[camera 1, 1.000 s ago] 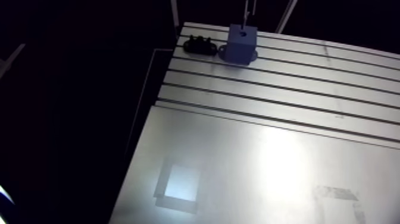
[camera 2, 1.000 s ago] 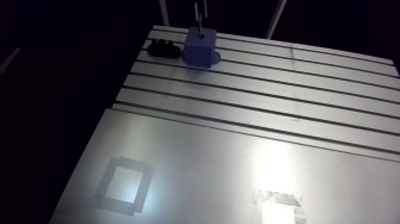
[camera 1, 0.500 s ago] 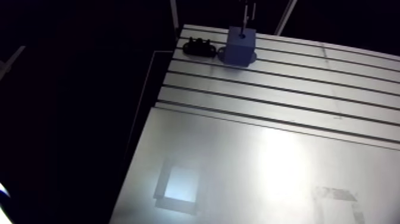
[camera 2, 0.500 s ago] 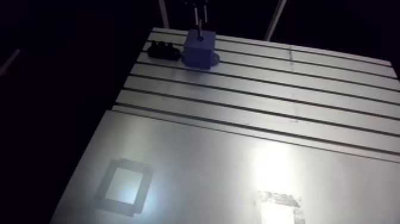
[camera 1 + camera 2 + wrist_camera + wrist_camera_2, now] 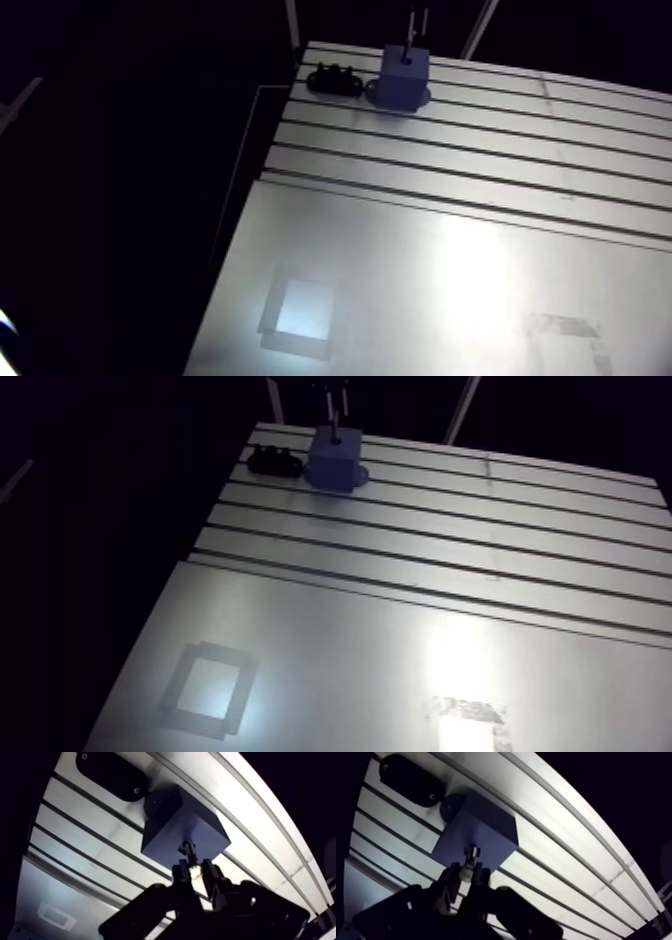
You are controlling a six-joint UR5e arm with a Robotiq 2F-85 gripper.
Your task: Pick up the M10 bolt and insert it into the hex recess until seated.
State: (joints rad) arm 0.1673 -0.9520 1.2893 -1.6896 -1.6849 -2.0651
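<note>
Slotted aluminium table (image 5: 420, 260) spreads below me, bright between its dark grooves. Nearest, my gripper (image 5: 194, 872) is closed narrow on the M10 bolt (image 5: 193, 866), pinching its shiny upper part. The bolt's lower end points down onto the top face of the blue block (image 5: 170, 827). The hex recess must lie under that tip, though I cannot see it or tell how deep the bolt sits. Just beyond the block a black oval fixture (image 5: 112, 774) lies on the table. Seating looks like the step in hand. I judge it wants a straight, slow push along the bolt's axis, the grip kept firm, with a small twist if the flats bind.
</note>
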